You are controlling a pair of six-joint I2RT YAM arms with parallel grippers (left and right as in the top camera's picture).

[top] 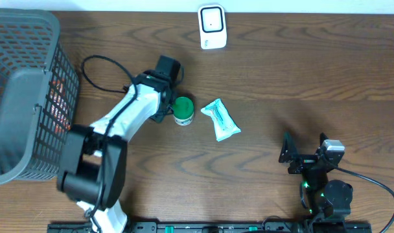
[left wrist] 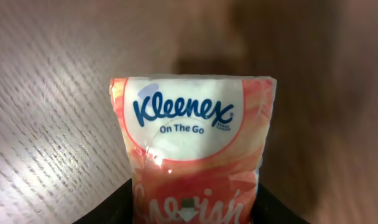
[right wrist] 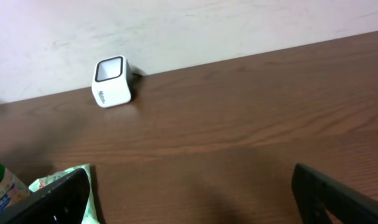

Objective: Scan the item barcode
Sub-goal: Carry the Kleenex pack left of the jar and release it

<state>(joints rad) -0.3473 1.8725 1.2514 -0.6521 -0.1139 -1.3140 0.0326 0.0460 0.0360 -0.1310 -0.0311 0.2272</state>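
Note:
An orange-and-white Kleenex tissue pack (left wrist: 192, 137) stands upright between the black fingers of my left gripper (left wrist: 192, 208), which is shut on its lower part, with the logo facing the left wrist camera. Seen from overhead, my left gripper (top: 161, 97) points down at the table left of centre and hides the pack. The white barcode scanner (top: 212, 27) stands at the far edge, to the right of and beyond that gripper, and shows as well in the right wrist view (right wrist: 112, 81). My right gripper (top: 304, 152) stands open near the front right, holding nothing.
A green-capped bottle (top: 183, 110) stands just right of the left gripper. A mint-green packet (top: 220, 120) lies beside it. A grey mesh basket (top: 22, 97) with orange items inside fills the left side. Bare wood lies between the packet and the right gripper.

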